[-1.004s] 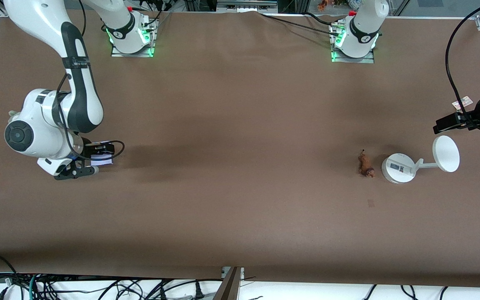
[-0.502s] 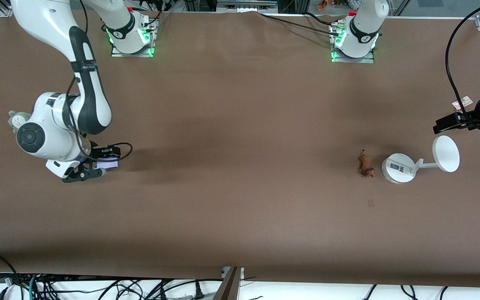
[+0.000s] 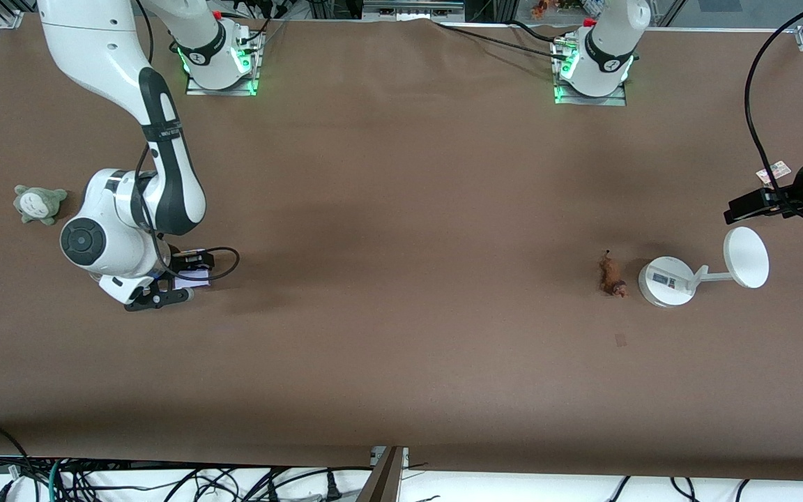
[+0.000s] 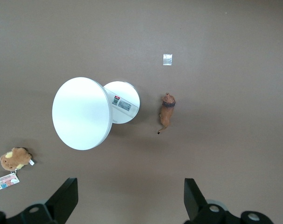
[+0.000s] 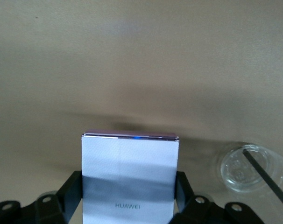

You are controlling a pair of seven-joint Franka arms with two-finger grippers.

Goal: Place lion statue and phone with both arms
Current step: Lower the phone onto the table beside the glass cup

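The phone (image 3: 193, 278) is a pale lavender-white slab marked HUAWEI, and it fills the lower middle of the right wrist view (image 5: 130, 175). My right gripper (image 3: 175, 287) is shut on it, one finger on each long side, and holds it just above the table at the right arm's end. The lion statue (image 3: 611, 275) is small and brown-orange. It lies on the table beside the white stand (image 3: 665, 281), toward the left arm's end. My left gripper (image 4: 130, 200) is open and empty, high over the table near the stand, with the lion (image 4: 166, 112) below it. The left arm waits.
The stand's white disc (image 3: 746, 256) sticks out toward the left arm's end. A grey-green plush (image 3: 37, 203) lies near the right arm's end. A brown plush with a tag (image 4: 13, 159) lies near the stand. A small tape mark (image 3: 621, 339) is nearer the front camera than the lion.
My right arm has carried the phone toward the table's middle and slightly nearer the front camera, uncovering the grey-green plush. The left arm, lion and stand have not moved.
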